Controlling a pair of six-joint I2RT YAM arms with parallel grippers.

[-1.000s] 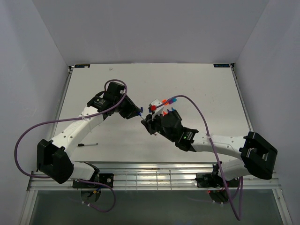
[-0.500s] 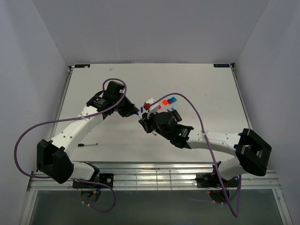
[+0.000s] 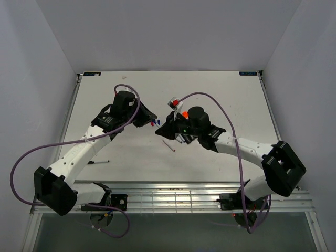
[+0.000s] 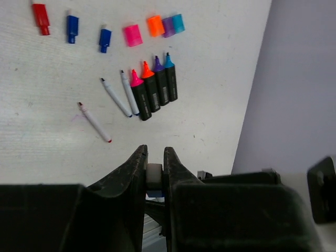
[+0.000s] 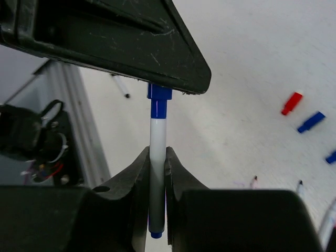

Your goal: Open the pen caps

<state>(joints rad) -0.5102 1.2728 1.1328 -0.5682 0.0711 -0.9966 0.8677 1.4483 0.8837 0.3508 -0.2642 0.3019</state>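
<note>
Blue cap (image 5: 159,102) of one thin white pen (image 5: 157,142) is in the air between the two arms, above the middle of the table (image 4: 220,105). It sits on the upper end of the pen, and no gap shows between cap and pen body. The right gripper (image 5: 157,153) is closed tightly on the white body, a little below the cap. The left gripper (image 4: 154,152) is closed on the capped end of the same pen. Its black finger covers the top of the cap, so the exact place of contact cannot be seen.

On the table behind, other caps lie loose in a rough row: a red cap (image 4: 40,14), two loose blue caps (image 4: 72,26), a pink cap (image 4: 132,35), an orange cap (image 4: 155,25), a purple cap (image 4: 168,26) and a cyan cap (image 4: 178,22). The last three touch each other. Just beside them lie four black markers (image 4: 152,94) side by side, with bare pink, orange, purple and cyan tips. Three uncapped white pens (image 4: 115,97) lie next to the markers.
</note>
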